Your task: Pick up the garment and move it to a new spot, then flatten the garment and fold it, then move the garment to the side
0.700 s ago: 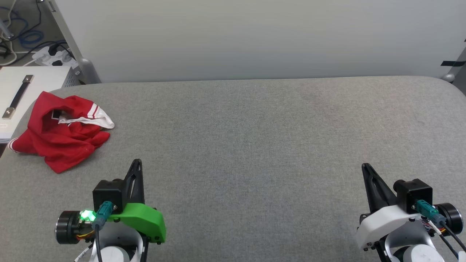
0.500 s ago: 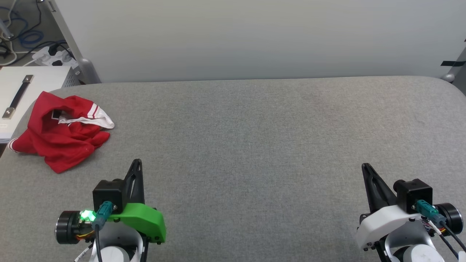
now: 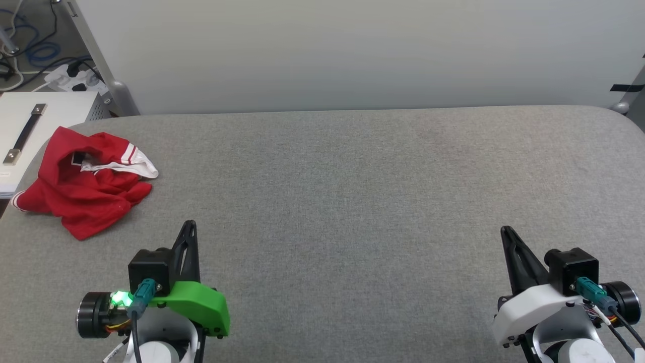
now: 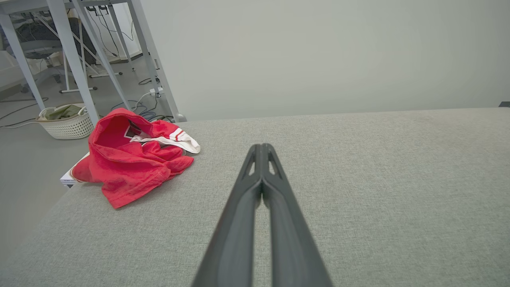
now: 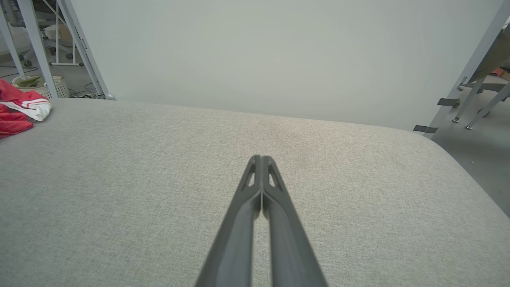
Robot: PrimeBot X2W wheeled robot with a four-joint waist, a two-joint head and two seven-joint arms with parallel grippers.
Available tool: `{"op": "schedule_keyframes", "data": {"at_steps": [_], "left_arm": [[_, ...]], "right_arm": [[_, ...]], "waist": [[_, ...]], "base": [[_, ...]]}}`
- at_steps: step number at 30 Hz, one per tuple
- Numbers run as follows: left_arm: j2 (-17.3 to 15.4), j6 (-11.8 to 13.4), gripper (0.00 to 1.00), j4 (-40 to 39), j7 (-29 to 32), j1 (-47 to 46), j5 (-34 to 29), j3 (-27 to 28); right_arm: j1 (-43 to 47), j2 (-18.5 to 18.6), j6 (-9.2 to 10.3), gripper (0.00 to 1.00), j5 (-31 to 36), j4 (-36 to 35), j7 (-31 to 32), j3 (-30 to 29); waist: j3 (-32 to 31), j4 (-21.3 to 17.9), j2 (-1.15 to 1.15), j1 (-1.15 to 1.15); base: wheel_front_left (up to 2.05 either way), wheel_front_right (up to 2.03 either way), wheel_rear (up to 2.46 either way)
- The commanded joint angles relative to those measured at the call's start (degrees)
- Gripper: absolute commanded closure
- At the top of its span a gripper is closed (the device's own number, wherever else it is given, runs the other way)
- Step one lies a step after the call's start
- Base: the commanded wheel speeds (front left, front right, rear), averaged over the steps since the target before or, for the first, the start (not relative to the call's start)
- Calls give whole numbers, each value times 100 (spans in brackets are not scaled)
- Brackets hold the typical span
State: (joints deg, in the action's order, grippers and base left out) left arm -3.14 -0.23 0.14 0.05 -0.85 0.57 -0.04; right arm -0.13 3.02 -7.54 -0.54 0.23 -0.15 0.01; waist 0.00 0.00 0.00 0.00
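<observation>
Head view: the garment lies crumpled at ten o'clock on the grey worktop, well apart from my left pincer at seven and my right pincer at five.

Left wrist view: my left pincer is pressed together and empty. The garment sits at ten o'clock, perhaps overhanging the edge.

Right wrist view: my right pincer is likewise together. The garment peeks in at nine.

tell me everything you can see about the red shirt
The garment is a bright red T-shirt of thin, soft-looking fabric, with a white sleeve edged in red-and-white stripes. It lies crumpled in a loose heap, unfolded, at the far left corner of the grey padded table, resting on it, its left edge at the table's rim.
</observation>
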Motion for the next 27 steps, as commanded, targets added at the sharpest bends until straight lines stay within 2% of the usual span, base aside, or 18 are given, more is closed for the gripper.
{"op": "schedule_keyframes", "data": {"at_steps": [1, 2, 27], "left_arm": [[26, 23, 100, -14, -5, 85, -57, 4], [0, 0, 0, 0, -1, 1, 2, 0], [3, -85, 0, 187, -252, 30, 266, -55]], "right_arm": [[13, -14, 5, 100, 54, -23, 15, -1], [0, 0, 0, 0, -2, 0, -1, 0], [32, -1, 1, 0, -165, 118, -250, -77]], "waist": [[0, 0, 0, 0], [0, 0, 0, 0], [22, 8, 0, 0]], "base": [[0, 0, 0], [0, 0, 0], [0, 0, 0]]}}
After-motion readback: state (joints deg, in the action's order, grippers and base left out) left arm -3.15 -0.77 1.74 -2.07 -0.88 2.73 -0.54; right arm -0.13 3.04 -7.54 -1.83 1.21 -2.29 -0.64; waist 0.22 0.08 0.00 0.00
